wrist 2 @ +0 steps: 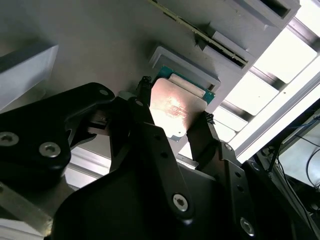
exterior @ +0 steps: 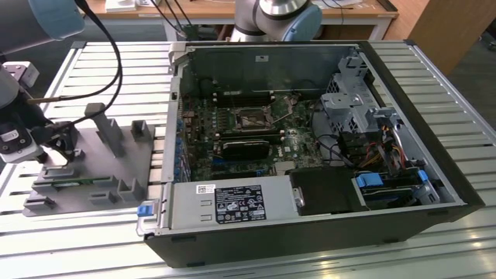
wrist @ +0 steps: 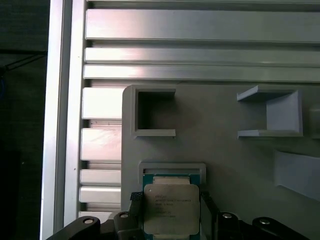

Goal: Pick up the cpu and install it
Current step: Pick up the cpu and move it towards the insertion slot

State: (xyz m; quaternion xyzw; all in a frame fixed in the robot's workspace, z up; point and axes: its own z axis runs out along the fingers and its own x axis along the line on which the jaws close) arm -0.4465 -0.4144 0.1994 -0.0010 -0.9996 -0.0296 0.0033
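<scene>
Pincer is grasping the cpu by two opposite edges, holding it level over its tray pocket.

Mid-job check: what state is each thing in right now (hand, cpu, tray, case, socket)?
hand: shut on the cpu, over the fixture tray.
cpu: gripped at two opposite edges, metal top up, at its nest.
fixture tray: lying flat beside the computer case.
computer case: on its side, panel off, insides exposed.
socket: uncovered; whether it is empty, cannot tell.
</scene>
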